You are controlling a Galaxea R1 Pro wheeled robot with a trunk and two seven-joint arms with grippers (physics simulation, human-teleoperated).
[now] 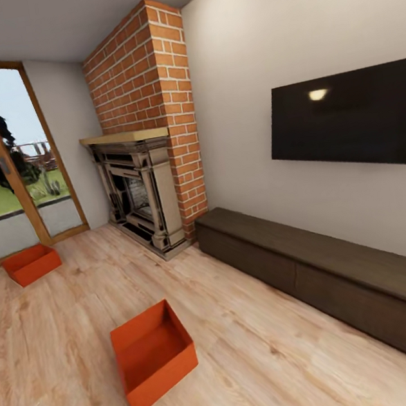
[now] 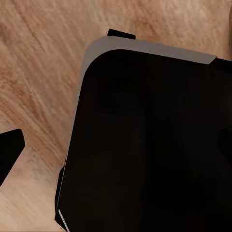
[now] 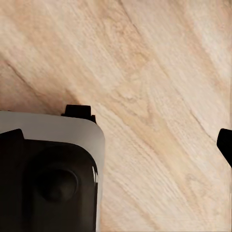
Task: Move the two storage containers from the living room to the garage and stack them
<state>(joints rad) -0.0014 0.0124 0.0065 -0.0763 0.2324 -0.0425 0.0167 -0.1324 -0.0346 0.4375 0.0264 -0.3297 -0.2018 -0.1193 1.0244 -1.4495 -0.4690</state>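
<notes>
Head view: the living room lies ahead, light wood-plank floor (image 1: pixel 265 356) running across the whole lower part. Two orange-red storage containers sit on the planks, well apart. The nearer container (image 1: pixel 153 355) is at about 7 o'clock from the middle of the view, open side up, turned at an angle to the planks. The farther container (image 1: pixel 32 263) sits out at 9 o'clock, just in front of the glass door (image 1: pixel 11 160) with its wooden frame – grass and trees show through the glass. A brick fireplace (image 1: pixel 149 146) stands at 11 o'clock, with a pale mantel and a dark firebox below. Along the cream wall at 3 to 5 o'clock runs a long, low dark wood cabinet (image 1: pixel 343 273), and above it hangs a black flat screen (image 1: pixel 353 119).

Left wrist view: a dark rounded body with a grey rim (image 2: pixel 145 145), part of the robot, covers most of the picture, over wood planks (image 2: pixel 43 72). Whether the left hand is apart or together I cannot tell.

Right wrist view: pale wood planks (image 3: pixel 154 96) with a grey-edged dark part of the robot (image 3: pixel 48 174) low in one corner – the right hand's state cannot be told here either
</notes>
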